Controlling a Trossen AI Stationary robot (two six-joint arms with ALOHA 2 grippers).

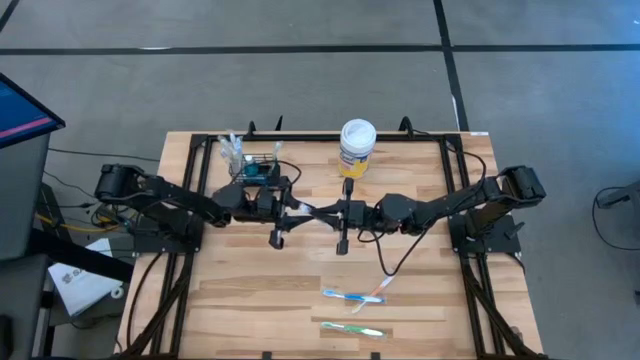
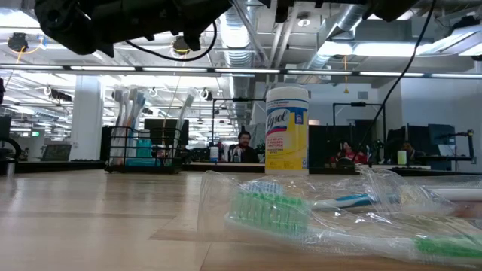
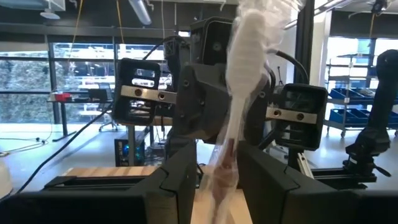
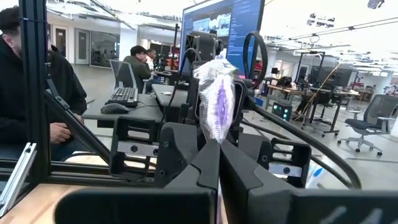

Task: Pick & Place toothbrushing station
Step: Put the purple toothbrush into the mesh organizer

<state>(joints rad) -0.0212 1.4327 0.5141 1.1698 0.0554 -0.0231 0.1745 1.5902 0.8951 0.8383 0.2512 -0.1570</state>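
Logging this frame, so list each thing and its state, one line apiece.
Wrapped toothbrush: off the table, held by the right gripper.
Left gripper: part open around one end.
Right gripper: shut on the other end.
Wire basket: upright, toothbrushes standing in it.
Wipes tub: upright, lid closed.
Three wrapped toothbrushes: lying flat, untouched.

The small black wire-mesh rectangular basket (image 1: 252, 168) sits at the table's 11 o'clock. The white-lidded yellow-labelled round tub (image 1: 356, 147) stands at 12 o'clock. Three plastic-wrapped toothbrushes (image 1: 353, 296) lie at 6 o'clock.

One wire basket (image 1: 256, 167), one wipes tub (image 1: 356, 146), three loose wrapped toothbrushes (image 1: 353, 296), two arms (image 1: 170, 197).
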